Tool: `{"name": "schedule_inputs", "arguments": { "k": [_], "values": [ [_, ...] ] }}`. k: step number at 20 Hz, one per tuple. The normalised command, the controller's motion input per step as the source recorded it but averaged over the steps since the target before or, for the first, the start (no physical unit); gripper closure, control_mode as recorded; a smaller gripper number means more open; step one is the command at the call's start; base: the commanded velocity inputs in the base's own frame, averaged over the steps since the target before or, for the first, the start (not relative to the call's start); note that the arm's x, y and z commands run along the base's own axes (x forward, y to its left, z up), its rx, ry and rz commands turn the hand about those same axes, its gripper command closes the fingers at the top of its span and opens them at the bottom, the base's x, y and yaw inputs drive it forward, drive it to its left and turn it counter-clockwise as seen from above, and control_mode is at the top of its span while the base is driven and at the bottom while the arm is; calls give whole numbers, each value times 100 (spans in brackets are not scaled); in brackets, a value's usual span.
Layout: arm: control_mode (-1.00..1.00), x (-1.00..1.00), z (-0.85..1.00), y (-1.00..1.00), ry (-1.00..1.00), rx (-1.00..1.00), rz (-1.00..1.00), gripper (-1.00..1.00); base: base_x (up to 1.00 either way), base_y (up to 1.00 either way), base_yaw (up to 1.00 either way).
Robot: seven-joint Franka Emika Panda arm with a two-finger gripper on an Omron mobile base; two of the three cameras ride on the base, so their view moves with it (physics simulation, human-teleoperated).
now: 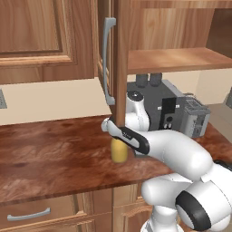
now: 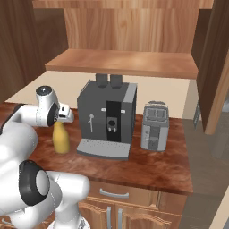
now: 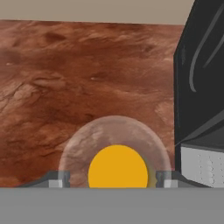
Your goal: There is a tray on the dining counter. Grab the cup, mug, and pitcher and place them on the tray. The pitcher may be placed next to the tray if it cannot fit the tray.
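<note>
The pitcher (image 1: 118, 151) is seen upright on the bench (image 1: 50, 154), with the coffee machine (image 2: 106, 120) at its 3 o'clock. The end effector (image 3: 114, 178) is placed over its top, fingers at both sides, seemingly clamped on it.

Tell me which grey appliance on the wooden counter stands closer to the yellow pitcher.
The large dark grey coffee machine, right beside the mustard-yellow pitcher; the small silver toaster stands beyond it.

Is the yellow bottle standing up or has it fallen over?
Standing up. The pitcher sits upright on the counter beside the coffee machine, neck pointing straight up under the gripper.
</note>
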Motion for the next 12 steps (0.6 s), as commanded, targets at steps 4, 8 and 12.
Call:
{"name": "schedule_inputs", "arguments": {
  "k": [4,8,12],
  "values": [
    [-100,-14,0,-5,-1,0,0,100,0,0,0],
    [-100,-39,0,-11,-6,0,0,100,0,0,0],
    [-100,-55,0,-17,-9,0,0,100,0,0,0]
  ]
}}
